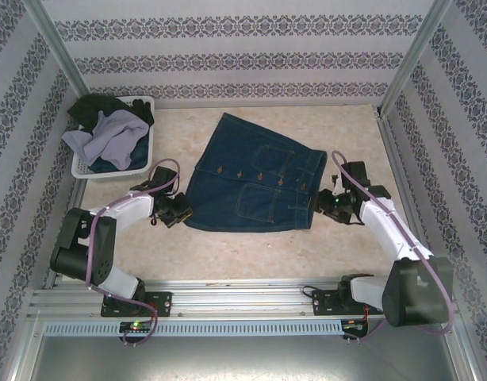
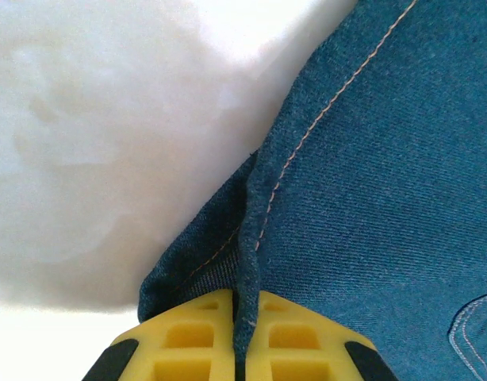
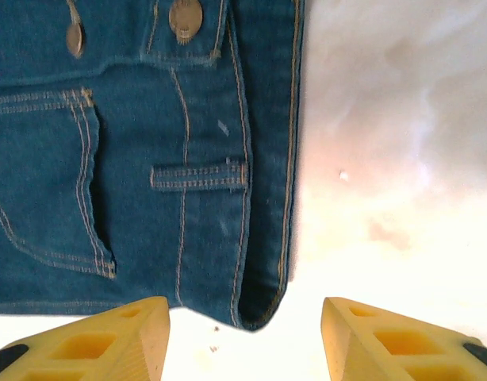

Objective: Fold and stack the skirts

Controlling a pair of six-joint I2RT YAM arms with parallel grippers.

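A dark blue denim skirt lies spread flat in the middle of the table, buttons up. My left gripper is shut on the skirt's hem corner at its near left; the yellow fingers pinch a fold of denim between them. My right gripper stands open just off the skirt's waistband corner, with bare table between its fingers. A pale lavender-grey skirt, a black one and another blue denim one are heaped in the basket.
The white lattice basket sits at the far left of the table. Patterned walls close in the back and both sides, with metal posts in the corners. Bare table runs along the near edge in front of the skirt.
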